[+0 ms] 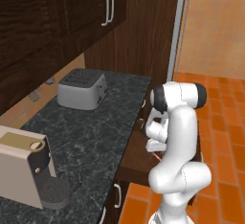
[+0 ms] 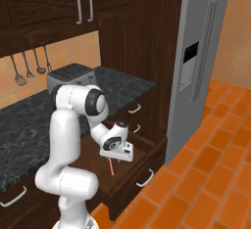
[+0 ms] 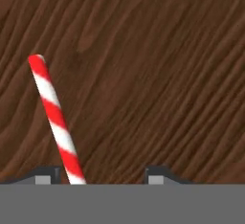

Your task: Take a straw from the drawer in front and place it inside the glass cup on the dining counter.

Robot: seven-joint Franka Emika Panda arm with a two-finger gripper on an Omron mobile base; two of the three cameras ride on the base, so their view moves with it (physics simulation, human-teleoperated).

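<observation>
Hand view shows your gripper with its 2 fingertips apart, the red-and-white straw rising beside the left tip; whether it is pinched, you cannot tell. Beyond it lies the drawer floor. In the right base view the straw lies below the gripper in the open drawer.

In the hand view the straw runs down to the bottom of the frame, its lower end cut off beside the left fingertip, so contact can't be judged. Lower middle of the right base view, the gripper hides the straw's top. In the left base view the arm covers most of the drawer.
</observation>
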